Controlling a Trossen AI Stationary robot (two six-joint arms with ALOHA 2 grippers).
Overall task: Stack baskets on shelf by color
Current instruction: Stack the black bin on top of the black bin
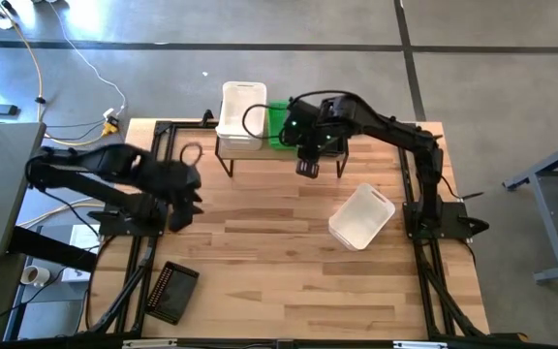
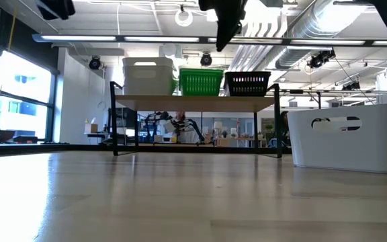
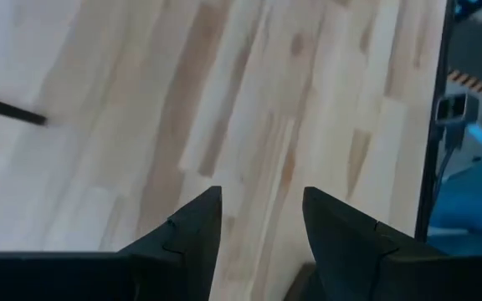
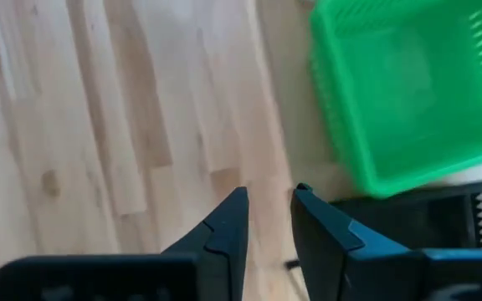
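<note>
Your right tool (image 1: 308,167), slightly parted and empty, hovers at upper centre by the shelf (image 2: 193,103) holding the baskets (image 2: 200,82). Watch it: it could clip them. Your left tool (image 1: 180,208), parted and empty, moves at left.

Light wooden table (image 1: 289,262), smooth white plastic basket (image 1: 361,216)

The shelf (image 1: 260,145) top at the far edge is filled — white (image 2: 148,76), green (image 2: 201,82) and black (image 2: 248,83) baskets side by side. A white basket (image 1: 362,215) blocks the bench's (image 1: 279,271) right side; another black basket (image 1: 170,291) sits near-left. The middle stays open.
</note>
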